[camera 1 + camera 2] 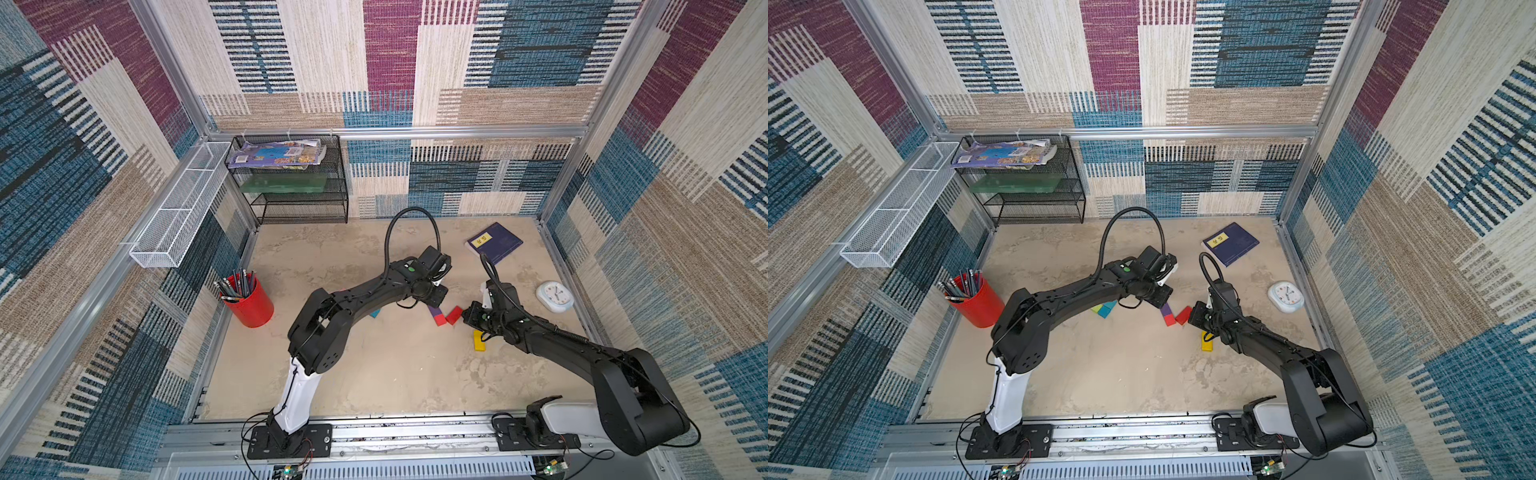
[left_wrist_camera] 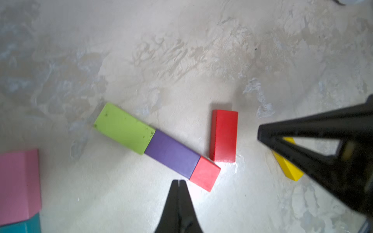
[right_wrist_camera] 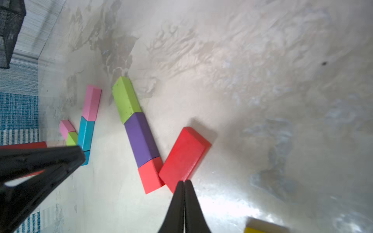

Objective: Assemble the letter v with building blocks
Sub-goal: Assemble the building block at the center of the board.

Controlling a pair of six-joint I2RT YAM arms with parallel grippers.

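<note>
**blockhead_77:** Which step is this? The letter v [image 3: 151,175] is looking half done.

**yam_fan:** They're working on arm 2, I'm guessing. The lime green block [image 2: 123,127], purple block [image 2: 171,153] and small red square [image 2: 204,174] are lying end to end on the bench [image 2: 181,60], just past the tips of the left hand [image 2: 179,182]. Both hands are pinched shut and gripping nothing. The right hand [image 3: 184,182] is sitting with its tips right at the near end of the red block [image 3: 184,156], and that block's corner is meeting the square. Next it's probably needing a tiny nudge to tidy that joint. After that it's fetching the yellow block [image 2: 290,167], which is lying just beside the right hand.
</note>
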